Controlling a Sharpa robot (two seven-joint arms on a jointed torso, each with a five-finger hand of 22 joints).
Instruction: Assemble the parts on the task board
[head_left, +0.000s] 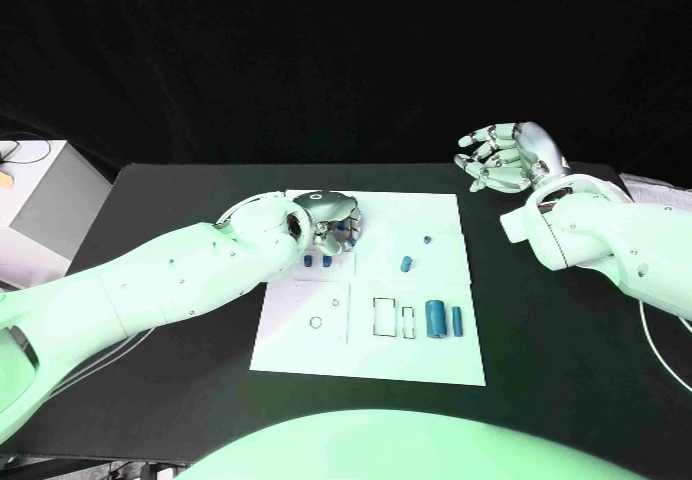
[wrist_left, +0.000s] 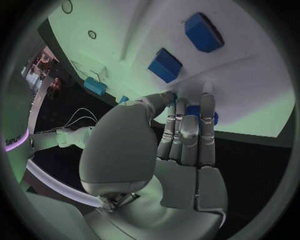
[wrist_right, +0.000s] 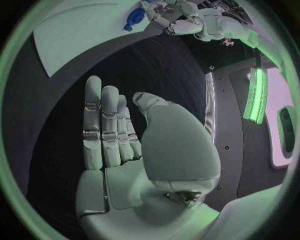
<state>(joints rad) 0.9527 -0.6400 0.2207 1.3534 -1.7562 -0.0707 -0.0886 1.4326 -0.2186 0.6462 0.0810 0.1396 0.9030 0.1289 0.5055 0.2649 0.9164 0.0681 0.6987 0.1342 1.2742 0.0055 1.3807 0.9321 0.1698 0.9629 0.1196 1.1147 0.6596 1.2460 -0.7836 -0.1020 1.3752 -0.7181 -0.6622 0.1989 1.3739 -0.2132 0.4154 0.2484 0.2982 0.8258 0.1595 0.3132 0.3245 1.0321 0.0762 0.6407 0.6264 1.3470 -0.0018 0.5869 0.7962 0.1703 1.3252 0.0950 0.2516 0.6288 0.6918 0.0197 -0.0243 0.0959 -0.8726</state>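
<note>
The white task board (head_left: 418, 355) lies mid-table with several small blue parts on it. My left hand (head_left: 325, 215) reaches down onto the board's far left corner. In the left wrist view its fingers (wrist_left: 187, 125) and thumb close around a blue part (wrist_left: 214, 118) that rests on the board (wrist_left: 250, 90). Two blue blocks (wrist_left: 165, 65) (wrist_left: 203, 31) lie just beyond the fingertips. My right hand (head_left: 505, 155) hovers off the board's far right corner, above the black table. The right wrist view shows that hand (wrist_right: 119, 135) with straight fingers and nothing in it.
Two short blue pegs (head_left: 316, 261) sit near my left hand, a blue piece (head_left: 407, 264) lies mid-board, and two blue cylinders (head_left: 446, 320) lie flat beside rectangular slots (head_left: 384, 317). A white box (head_left: 36, 205) stands off the table's left edge. A cable (head_left: 649, 335) hangs at right.
</note>
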